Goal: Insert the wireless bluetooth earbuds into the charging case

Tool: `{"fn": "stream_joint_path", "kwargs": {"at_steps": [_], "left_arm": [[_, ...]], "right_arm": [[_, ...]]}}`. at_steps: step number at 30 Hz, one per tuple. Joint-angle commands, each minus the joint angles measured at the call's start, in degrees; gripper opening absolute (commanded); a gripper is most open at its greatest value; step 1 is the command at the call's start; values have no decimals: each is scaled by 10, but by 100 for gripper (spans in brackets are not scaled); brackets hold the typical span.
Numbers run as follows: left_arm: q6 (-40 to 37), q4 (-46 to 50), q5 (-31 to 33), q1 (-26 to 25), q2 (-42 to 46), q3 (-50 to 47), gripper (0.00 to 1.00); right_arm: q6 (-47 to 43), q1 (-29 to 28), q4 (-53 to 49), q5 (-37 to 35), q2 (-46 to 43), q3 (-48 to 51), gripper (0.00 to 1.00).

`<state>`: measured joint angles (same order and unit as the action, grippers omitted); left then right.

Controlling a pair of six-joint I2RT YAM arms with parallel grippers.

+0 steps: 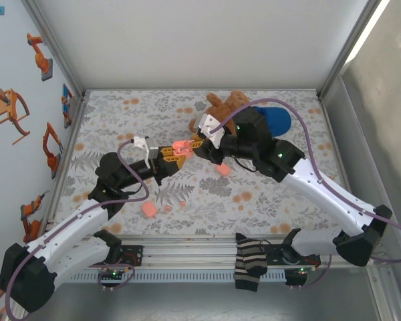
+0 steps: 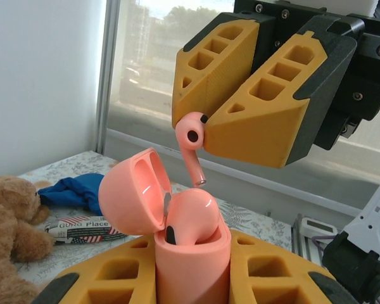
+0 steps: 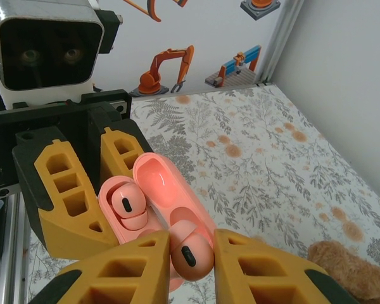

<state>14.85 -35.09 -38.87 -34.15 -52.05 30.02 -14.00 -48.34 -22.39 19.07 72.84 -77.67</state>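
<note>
I am watching the left gripper point(image 2: 191, 272) clenching its yellow printed fingers on the body of a salmon-pink rounded plastic charging case point(image 2: 193, 263). The case is standing upright between them, and its hinged lid point(image 2: 134, 197) is hanging open to the left in the left wrist view. One small salmon-pink plastic earbud point(image 2: 191, 215) is sitting in the case, its glossy head bulging above the rim.

The right gripper point(image 2: 201, 130) is hovering directly above, pinching a second salmon-pink earbud point(image 2: 191, 134) by its head. The stem is pointing down towards the open case. Its tip is hanging just above the seated bud, apart from it.

In the right wrist view, the held bud is lying between the right fingers, just in front of the open case. The seated bud is showing in the well on the far left side.

From the top camera I am seeing both grippers meeting nose to nose above the middle of the floral-patterned table cover point(image 1: 120, 114). Two more pink rounded-square cases are lying on the cover, one near the left arm point(image 1: 148, 210) and one under the right arm point(image 1: 222, 170). Two tiny pink nubs point(image 1: 167, 208) are lying just beside the nearer case.

A brown teddy bear point(image 1: 224, 107) and a blue cloth point(image 1: 279, 120) are lying at the far side. A striped sock point(image 1: 249, 267) is hanging over the front rail.
</note>
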Motion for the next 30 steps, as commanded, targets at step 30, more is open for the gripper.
{"fn": "stream_joint_path", "kwargs": {"at_steps": [30], "left_arm": [[-1, -23, -5, -6, 11, 14, 0]], "right_arm": [[9, -5, -11, 37, -5, -3, 29]]}}
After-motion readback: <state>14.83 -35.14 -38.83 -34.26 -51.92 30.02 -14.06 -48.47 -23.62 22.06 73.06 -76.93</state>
